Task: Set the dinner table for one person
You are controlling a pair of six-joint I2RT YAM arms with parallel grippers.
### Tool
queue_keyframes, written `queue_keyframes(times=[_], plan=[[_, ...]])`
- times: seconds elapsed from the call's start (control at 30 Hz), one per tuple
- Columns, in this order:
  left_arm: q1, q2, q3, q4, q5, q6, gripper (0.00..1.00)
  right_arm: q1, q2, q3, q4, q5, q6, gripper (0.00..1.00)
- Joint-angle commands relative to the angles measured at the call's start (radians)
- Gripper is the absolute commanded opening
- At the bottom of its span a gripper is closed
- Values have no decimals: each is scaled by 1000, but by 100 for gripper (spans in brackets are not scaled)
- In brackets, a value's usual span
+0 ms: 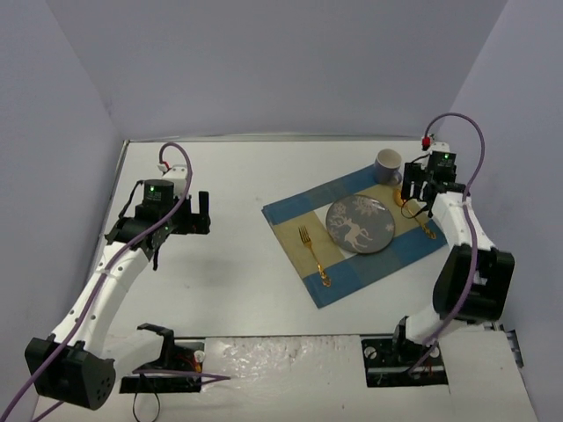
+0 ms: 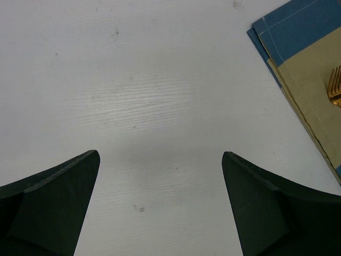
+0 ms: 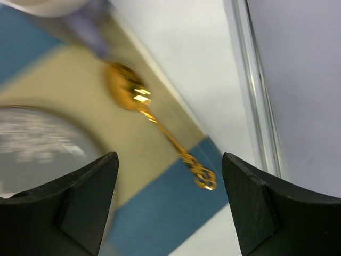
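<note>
The white bench spans the scene beneath both arms. It carries a checked placemat right of centre, with fork, plate and spoon, and a mug at its far edge. The left tool gapes wide over bare bench. The right tool, jaws apart and empty, hovers above the spoon.

White table; blue-and-beige checked mat; grey plate with white deer; gold fork and spoon; blue-grey mug.
</note>
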Motion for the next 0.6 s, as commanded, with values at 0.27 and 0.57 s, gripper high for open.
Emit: queue_keyframes(times=[0.27,0.57], plan=[[27,13,8,45,28,-11,97,617,-128,-72,94,-112,183,75],[37,16,2,50,21,-11,97,780,64,-148,319,-113,251,79]])
